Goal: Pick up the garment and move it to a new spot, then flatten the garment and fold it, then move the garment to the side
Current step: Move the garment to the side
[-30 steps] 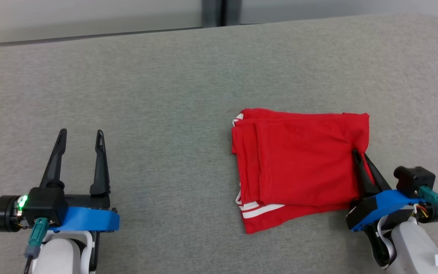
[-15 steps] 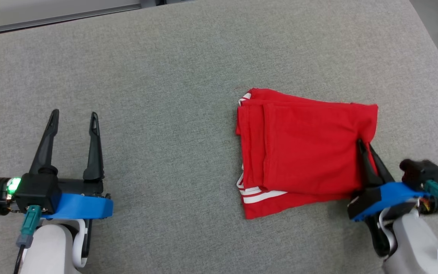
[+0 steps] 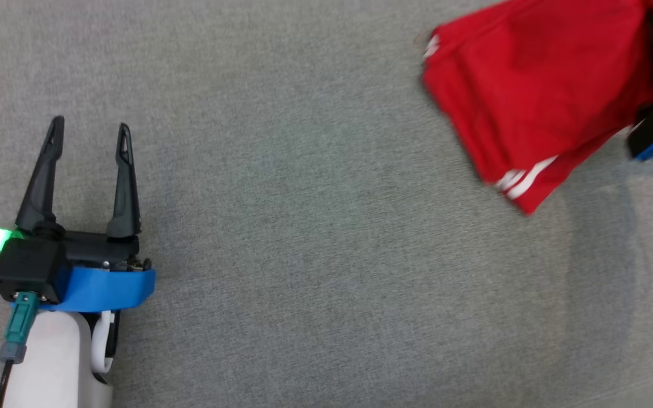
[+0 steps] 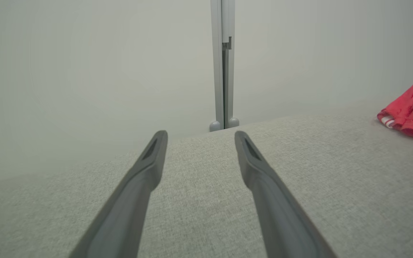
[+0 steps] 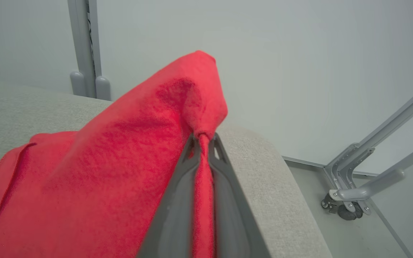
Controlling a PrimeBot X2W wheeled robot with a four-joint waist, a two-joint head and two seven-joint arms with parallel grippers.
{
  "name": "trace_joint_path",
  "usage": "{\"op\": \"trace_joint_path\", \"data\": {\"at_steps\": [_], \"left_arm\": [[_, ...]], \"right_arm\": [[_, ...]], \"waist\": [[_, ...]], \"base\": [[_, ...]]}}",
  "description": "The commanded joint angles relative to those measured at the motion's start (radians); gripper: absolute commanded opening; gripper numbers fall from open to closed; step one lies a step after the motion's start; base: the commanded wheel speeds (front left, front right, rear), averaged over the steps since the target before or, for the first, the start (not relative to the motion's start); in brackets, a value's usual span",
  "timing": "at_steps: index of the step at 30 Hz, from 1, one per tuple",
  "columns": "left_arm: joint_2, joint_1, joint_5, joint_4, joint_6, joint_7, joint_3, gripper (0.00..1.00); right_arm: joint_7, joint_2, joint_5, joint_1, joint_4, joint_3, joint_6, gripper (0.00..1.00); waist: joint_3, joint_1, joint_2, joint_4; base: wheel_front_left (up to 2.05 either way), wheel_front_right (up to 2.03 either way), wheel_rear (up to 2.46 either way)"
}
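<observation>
The red garment (image 3: 530,96) lies folded near the far right corner of the grey padded table (image 3: 304,226). One side of it is lifted off the table. The rest of it sags down to the table.

The right gripper (image 5: 202,138) is pinched tight on the right edge of the garment. A thin bit of red cloth is squeezed between its two fingers. The left gripper (image 3: 88,127) is wide open and holds nothing. It sits over bare table near the left edge, well apart from the garment.

The garment looks soft, thin and light. It will not break. It bends and droops where nothing holds it up, so I think the folds could slip apart if it is pulled fast. With only one edge held, the layers may slide or swing. A good place to hold it is right on the folded edge, with all the layers in the pinch. A second hold on the other side would keep it flat.

Count:
- One red garment, with white stripes at one end.
- Two grippers, each with two dark fingers.
- One grey table.
</observation>
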Motion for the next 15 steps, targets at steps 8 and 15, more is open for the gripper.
{"op": "trace_joint_path", "data": {"at_steps": [8,15], "left_arm": [[0.017,-0.051,0.01,-0.04,0.002,-0.004,-0.011,1.0],[0.025,-0.041,0.006,-0.071,0.013,-0.004,-0.012,1.0]], "right_arm": [[0.037,-0.154,0.027,-0.205,0.2,0.003,0.0,0.0],[0.04,-0.227,0.012,-0.293,0.34,0.0,0.0,0.0]], "waist": [[0.092,-0.0001,0.0,0.044],[0.116,-0.0001,0.0,0.065]], "base": [[0.0,0.0,0.0],[0.0,0.0,0.0]]}}
